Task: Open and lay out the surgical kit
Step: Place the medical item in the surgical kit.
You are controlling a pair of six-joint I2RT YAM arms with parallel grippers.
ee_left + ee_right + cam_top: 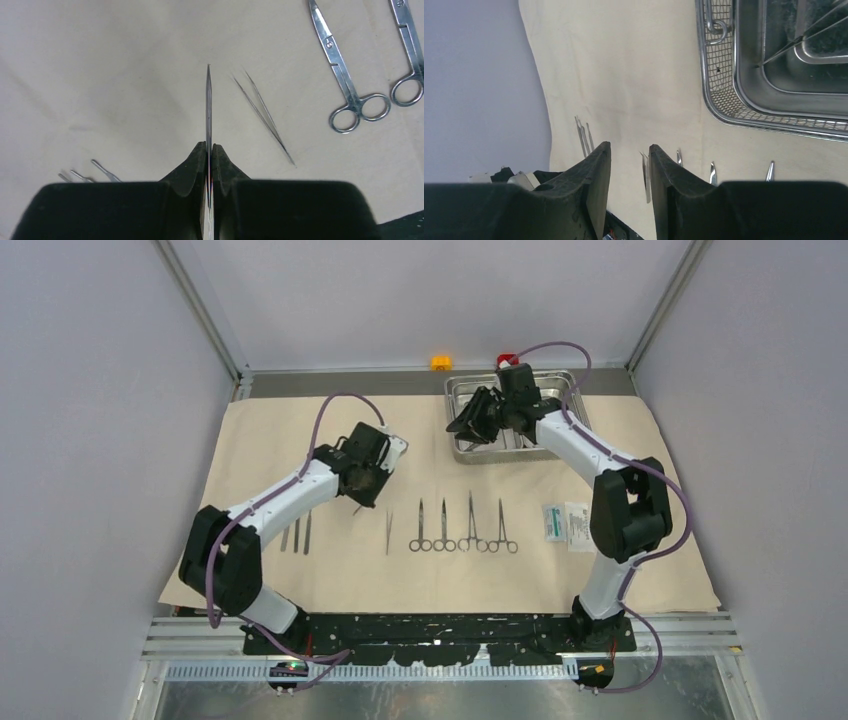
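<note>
1. The big beige cloth [260, 440] is spread flat over the tabletop, under both tools.
2. The shiny steel tray [560, 380] sits directly beneath my right tool. At least one slim steel piece [796, 42] lies inside it.
3. My right tool [630, 150] hangs over the tray with its fingers parted. Only cloth and the tweezers lying on it show in the gap, so it is released and empty.
4. My left tool [209, 147] is clenched on a pointed instrument [208, 105], seen edge-on with its tip aimed straight ahead. I take it for a second pair of tweezers.
5. Two pairs of scissors and two ring-handled clamps [444, 530] lie in a row on the cloth, ahead of the left tool and to its right.
6. Three straight handles [296, 535] lie behind the left tool and to its left.
7. One pair of tweezers [264, 117] lies just right of the held tip, not touching it.
8. The step in hand looks like setting the held piece down.
   - I would aim for the bare cloth between the handles and the lying tweezers.
   - I would keep it parallel to them and lower it until it rests flat before letting go.
   - I would then lift straight away, so that nothing nearby gets nudged.
9. Two small white and teal packets [565, 523] lie beside the right arm, well behind its tool. Their print is too small to read, and I can make out no other writing or brand.
</note>
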